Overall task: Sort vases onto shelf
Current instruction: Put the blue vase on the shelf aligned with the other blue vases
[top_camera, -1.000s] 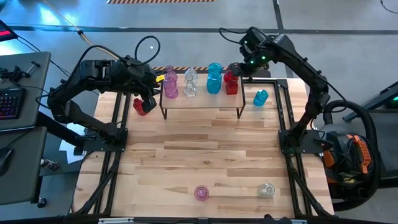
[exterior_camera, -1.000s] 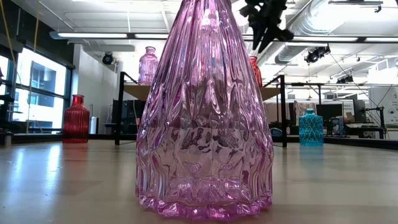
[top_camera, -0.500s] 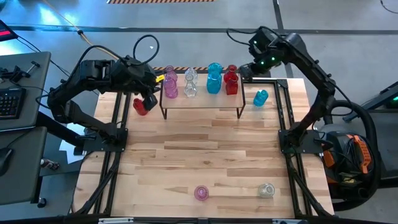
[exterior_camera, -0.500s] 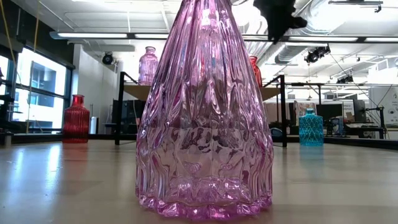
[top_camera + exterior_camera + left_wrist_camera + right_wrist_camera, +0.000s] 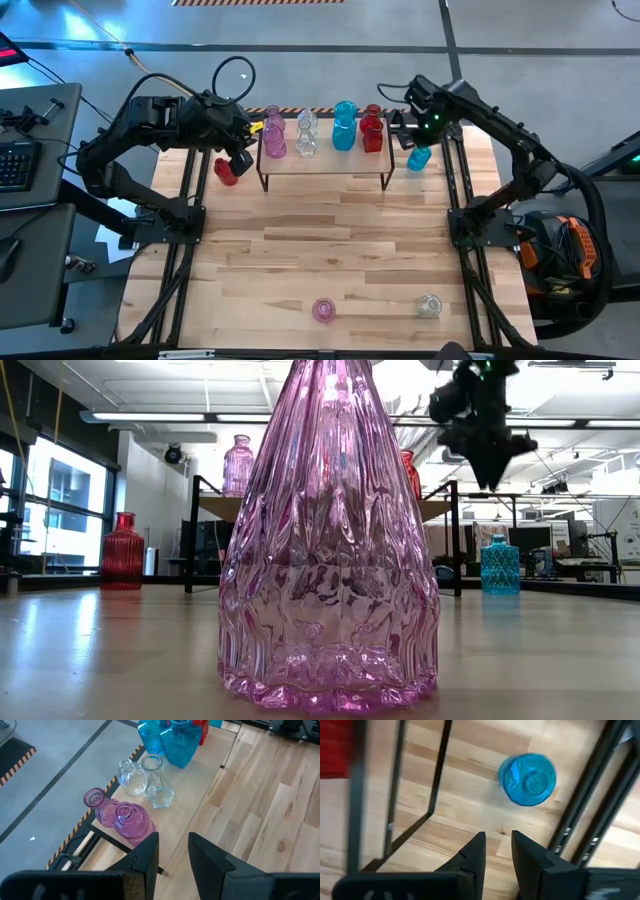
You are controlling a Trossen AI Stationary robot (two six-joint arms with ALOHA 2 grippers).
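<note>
We see a ribbed, glossy translucent pink glass vase (image 5: pixel 328 550) standing on the pale slatted wood tabletop (image 5: pixel 330 250), whose grain looks smooth and satin. The small light-wood shelf (image 5: pixel 200 785) on thin black metal legs looks matt. A faceted teal-blue glass vase (image 5: pixel 527 779) shines; a ridged red glass vase (image 5: pixel 122 551) gleams.

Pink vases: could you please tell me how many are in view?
3. On the shelf, at the left arm's end: one pink vase with another pink vase behind it. A third pink vase stands near the table's front edge. None seems hidden.
</note>
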